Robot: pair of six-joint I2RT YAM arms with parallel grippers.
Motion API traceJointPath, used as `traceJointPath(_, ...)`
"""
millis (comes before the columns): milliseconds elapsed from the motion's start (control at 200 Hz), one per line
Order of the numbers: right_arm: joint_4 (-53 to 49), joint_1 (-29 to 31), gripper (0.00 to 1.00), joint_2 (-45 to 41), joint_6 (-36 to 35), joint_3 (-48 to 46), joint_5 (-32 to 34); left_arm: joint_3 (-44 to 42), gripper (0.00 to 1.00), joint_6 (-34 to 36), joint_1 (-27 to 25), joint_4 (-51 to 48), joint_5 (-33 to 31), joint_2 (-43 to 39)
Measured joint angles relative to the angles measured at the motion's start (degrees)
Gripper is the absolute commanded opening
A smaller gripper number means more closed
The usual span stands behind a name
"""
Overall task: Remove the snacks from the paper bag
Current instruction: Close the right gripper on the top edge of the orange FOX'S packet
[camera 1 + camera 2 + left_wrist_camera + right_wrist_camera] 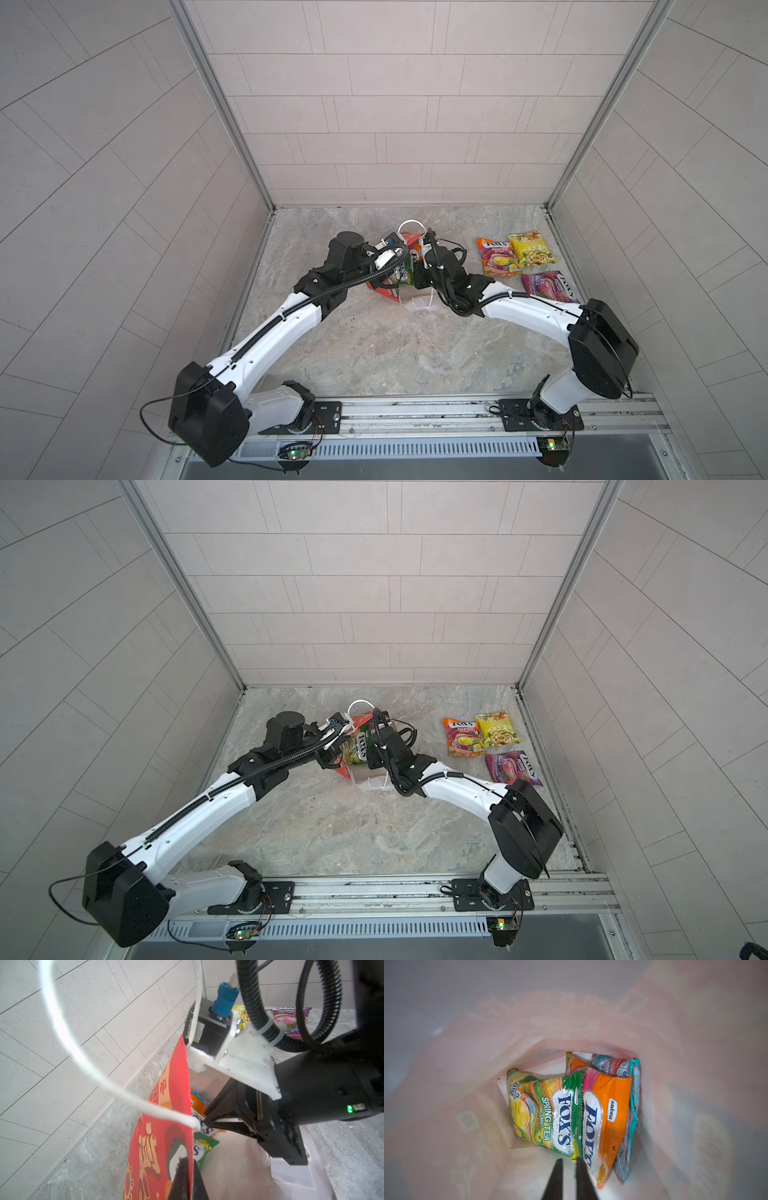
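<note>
The worktop (374,353) is a grey, marbled stone-look slab, closed in on three sides by pale tiled walls (395,104) set in aluminium posts. A metal rail (415,409) along its near edge carries both arm bases.

The paper bag (409,266) stands about mid-worktop, red outside and white inside, with a white cord handle (83,1059) looping above its rim. The left claw (190,1172) is closed on the bag's red wall near the rim, one finger outside and one inside. The right claw (569,1162) reaches down inside the bag, its two dark fingers parted by a narrow slit. Their tips sit at the lower corner of the green packet (546,1113), and whether they grip it I cannot tell.

That packet reads "FOX'S SPRING TEA OVAL CANDY". Against it inside the bag leans an orange packet (608,1118) lettered "FOX'S" and "SAVORIA", then a light blue packet (633,1095) seen edge-on, its print too small to read.

Well to the right of the bag, three packets lie flat on the worktop. They are an orange-pink packet (498,257) marked "FOX'S FRUITS", a yellow packet (532,248) with illegible print, and a purple packet (548,286) marked "FOX'S", with "BERRIES OVAL CANDY" legible in the left wrist view.

In both top views the wrists hide most of the bag, and its gold characters are unreadable.
</note>
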Motion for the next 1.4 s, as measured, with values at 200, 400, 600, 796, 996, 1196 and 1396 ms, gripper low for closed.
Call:
traceJointPath(200,-4.74,0.0,0.47,3.54,1.75,3.54,3.32,0.0,0.0,0.02,0.02,0.13,-0.13,0.09)
traceJointPath(400,-7.82,-0.07,0.52,8.5,4.04,6.25,3.78,0.0,0.0,0.02,0.0,0.11,0.28,0.11)
traceJointPath(600,-6.71,-0.24,0.54,11.54,6.38,7.32,4.35,0.02,0.0,0.02,0.02,0.13,0.22,0.11)
traceJointPath(796,-2.91,-0.28,0.53,14.67,8.33,7.98,7.13,0.0,0.0,0.0,0.02,0.11,-0.11,0.11)
traceJointPath(996,4.5,-0.39,0.34,16.0,9.53,4.85,10.69,0.0,0.0,0.0,0.0,0.07,0.13,0.11)
traceJointPath(1196,8.85,-0.81,0.2,18.18,8.15,4.72,11.85,-0.11,0.0,0.0,0.02,0.11,0.09,0.11)
traceJointPath(1396,11.65,-1.14,0.03,18.91,5.57,4.7,8.83,-0.42,0.0,0.0,0.02,0.13,-0.22,0.11)
